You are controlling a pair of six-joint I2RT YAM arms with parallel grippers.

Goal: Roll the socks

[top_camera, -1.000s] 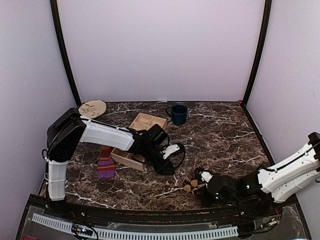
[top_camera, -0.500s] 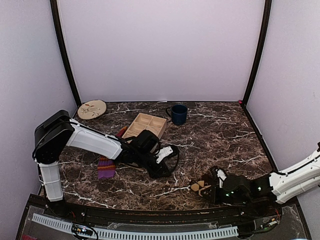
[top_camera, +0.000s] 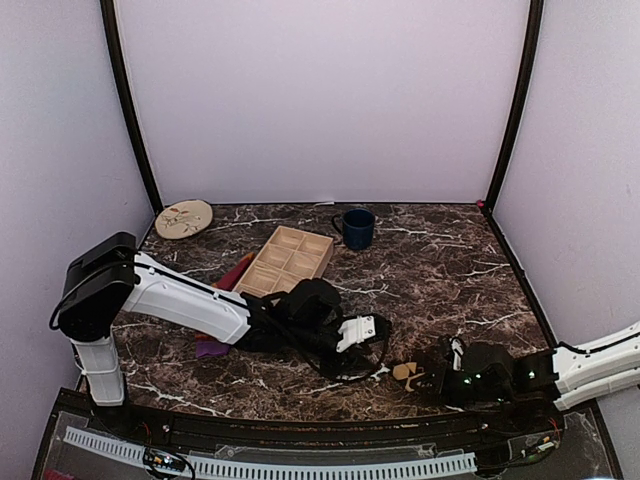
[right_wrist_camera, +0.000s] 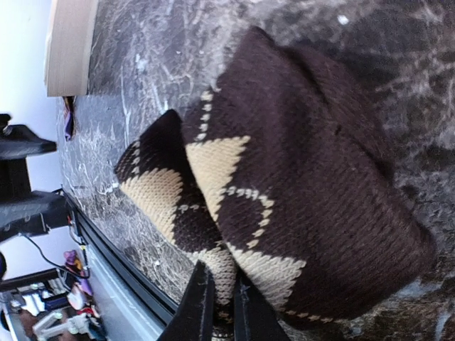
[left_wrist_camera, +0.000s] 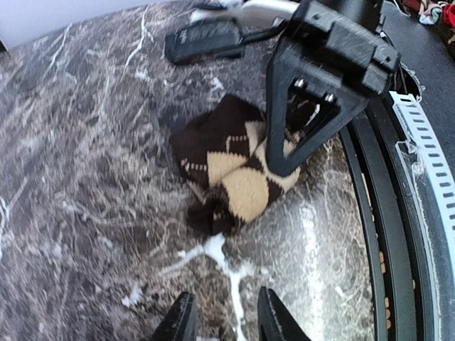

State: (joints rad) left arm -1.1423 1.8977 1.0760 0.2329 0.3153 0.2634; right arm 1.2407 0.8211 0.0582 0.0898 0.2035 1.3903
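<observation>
Right gripper (top_camera: 425,378) clamps brown sock (top_camera: 405,373) at lower right | left gripper (top_camera: 372,345) parted, empty | we find sock just right of it.

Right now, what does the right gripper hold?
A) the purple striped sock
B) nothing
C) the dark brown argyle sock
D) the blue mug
C: in the right wrist view the right gripper is shut on the edge of the dark brown argyle sock.
</observation>
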